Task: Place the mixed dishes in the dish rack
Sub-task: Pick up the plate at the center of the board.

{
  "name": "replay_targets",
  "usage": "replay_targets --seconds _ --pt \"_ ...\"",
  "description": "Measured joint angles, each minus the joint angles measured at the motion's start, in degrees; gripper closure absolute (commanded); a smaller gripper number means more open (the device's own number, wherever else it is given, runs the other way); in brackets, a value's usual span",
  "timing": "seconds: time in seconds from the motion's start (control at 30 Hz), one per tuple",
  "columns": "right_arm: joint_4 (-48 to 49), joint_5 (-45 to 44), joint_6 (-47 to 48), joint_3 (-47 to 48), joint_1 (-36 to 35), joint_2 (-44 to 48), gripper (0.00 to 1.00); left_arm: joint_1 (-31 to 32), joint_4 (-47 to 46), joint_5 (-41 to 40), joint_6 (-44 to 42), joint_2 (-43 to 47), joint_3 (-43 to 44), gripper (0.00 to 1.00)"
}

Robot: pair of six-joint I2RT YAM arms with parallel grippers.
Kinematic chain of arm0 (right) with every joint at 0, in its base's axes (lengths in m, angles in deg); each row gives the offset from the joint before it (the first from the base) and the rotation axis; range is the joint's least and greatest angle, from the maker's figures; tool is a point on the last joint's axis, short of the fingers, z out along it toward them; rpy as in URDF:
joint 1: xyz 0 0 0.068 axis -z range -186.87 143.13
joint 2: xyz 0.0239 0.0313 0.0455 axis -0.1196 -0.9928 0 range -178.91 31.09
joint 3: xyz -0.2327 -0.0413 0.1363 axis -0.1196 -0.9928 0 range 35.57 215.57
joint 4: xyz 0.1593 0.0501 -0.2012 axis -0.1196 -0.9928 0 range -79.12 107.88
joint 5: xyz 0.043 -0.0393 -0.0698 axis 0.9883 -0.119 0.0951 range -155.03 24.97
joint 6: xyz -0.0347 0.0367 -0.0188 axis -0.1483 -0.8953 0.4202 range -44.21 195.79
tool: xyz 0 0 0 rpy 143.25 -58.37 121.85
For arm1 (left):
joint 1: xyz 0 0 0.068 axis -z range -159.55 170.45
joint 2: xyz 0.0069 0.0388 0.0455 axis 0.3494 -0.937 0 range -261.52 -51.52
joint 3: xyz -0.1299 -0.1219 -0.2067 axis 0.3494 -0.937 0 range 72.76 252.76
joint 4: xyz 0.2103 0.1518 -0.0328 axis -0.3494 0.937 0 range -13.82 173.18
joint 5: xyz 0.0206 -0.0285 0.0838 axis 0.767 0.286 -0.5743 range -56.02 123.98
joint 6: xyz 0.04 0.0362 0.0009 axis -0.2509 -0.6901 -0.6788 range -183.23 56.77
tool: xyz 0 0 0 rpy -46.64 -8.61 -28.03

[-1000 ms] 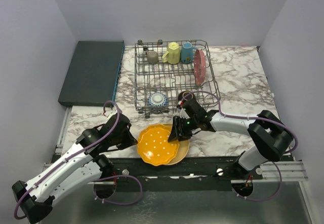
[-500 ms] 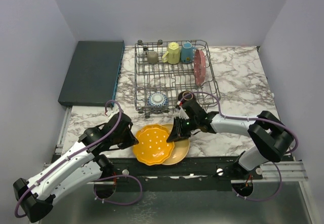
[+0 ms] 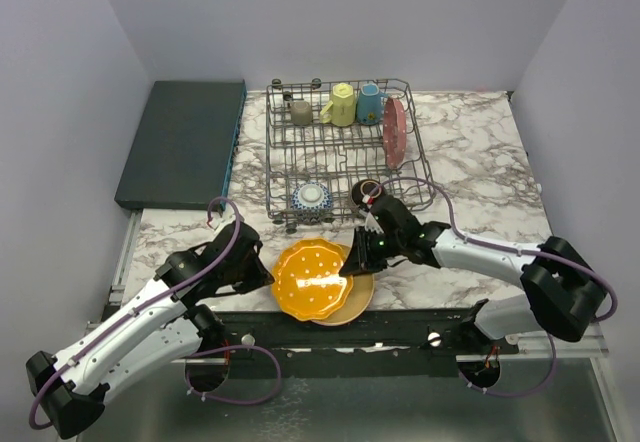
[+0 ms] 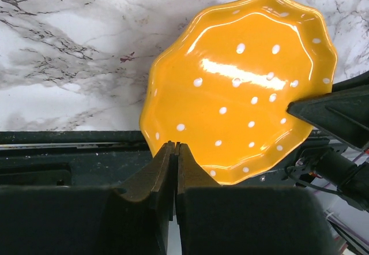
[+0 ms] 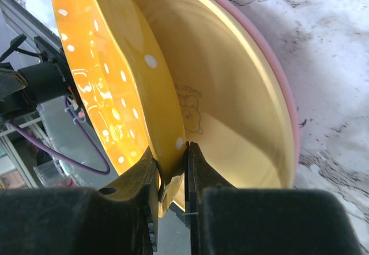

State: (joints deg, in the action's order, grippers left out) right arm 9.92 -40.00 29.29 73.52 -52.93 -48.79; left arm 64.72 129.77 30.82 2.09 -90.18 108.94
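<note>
Nearest us, the left fingers (image 4: 172,158) were closed to a hairline slit on the left rim of the orange plate (image 4: 242,87). The bit of rim between the pads was hidden, so we judged that hold only from the tips lapping over the edge. The plate hung tilted, partly out over the dark near rail of the bench (image 3: 480,152).

On the plate's right side, the right fingers (image 5: 187,162) were pinched narrowly on its rim, and their own bulk blocked the lower part of that view. Just behind the lifted plate the tan plate (image 5: 230,93) lay flat on the bench, more than half covered from above. A small print on its face was too faint to read. A pink edge ran along its far side, and we could not tell whether it belonged to this plate or to another beneath it.

Farther back stood the dish rack (image 3: 272,167). In its near part sat a blue bowl (image 3: 312,197) and, to the right, a dark bowl (image 3: 366,191) partly hidden by the right arm, its pattern unclear. A pink plate (image 3: 395,130) stood on edge at the rack's right side. Along the far row sat an olive-grey mug (image 3: 300,112), a yellow mug (image 3: 342,105) and a blue mug (image 3: 370,104). A teal slab (image 3: 185,142) lay to the far left.
</note>
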Motion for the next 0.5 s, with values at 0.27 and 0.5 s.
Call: replay_targets --seconds 0.27,0.5 --pt "-4.9 -3.0 0.1 0.2 0.0 5.4 1.00 0.0 -0.2 -0.2 -0.8 -0.4 3.1 0.50" --pt "-10.7 -5.7 0.9 1.4 0.0 11.3 1.00 0.0 -1.1 -0.2 -2.0 -1.6 4.4 0.27"
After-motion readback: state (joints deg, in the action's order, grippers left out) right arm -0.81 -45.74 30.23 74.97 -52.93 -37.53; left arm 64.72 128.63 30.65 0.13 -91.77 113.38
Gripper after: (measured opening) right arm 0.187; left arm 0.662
